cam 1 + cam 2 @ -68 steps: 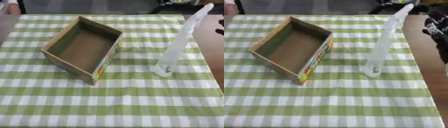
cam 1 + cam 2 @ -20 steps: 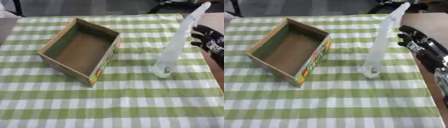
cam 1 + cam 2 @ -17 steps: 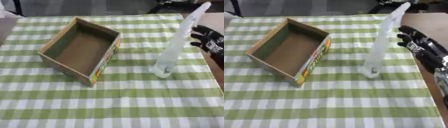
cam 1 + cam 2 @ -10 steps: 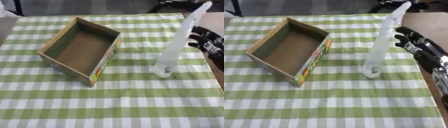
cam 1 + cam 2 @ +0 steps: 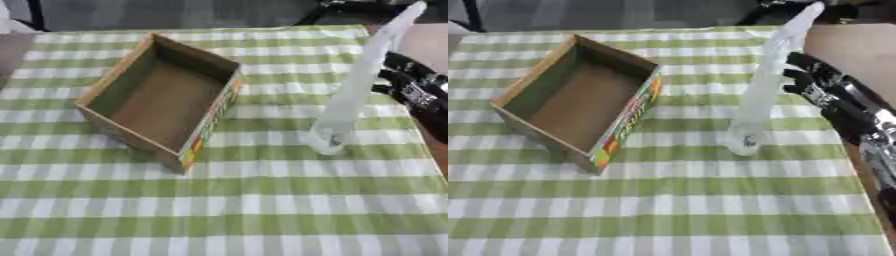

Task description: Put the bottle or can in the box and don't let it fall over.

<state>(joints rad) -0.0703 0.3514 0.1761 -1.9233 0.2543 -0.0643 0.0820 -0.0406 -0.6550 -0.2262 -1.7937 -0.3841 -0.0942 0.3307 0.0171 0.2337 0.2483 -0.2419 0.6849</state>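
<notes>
We see the tall clear plastic bottle standing upright on the green-and-white checked tablecloth, right of the open brown cardboard box and apart from it. Bottle is outside the box. The right hand sits just beside the bottle's upper half, on its right; black fingers point toward it and come close to its side, but we can't tell if they touch. Fingers look fairly straight, not wrapped round anything, so hand is released. The forearm, black with silver parts, runs in from the right edge along the table side. Left hand doesn't show. The bottle is slim, translucent, tapering to a narrow top, with a wider round base. The box is rectangular, open-topped, empty, with a colourful printed strip on its near right wall.
</notes>
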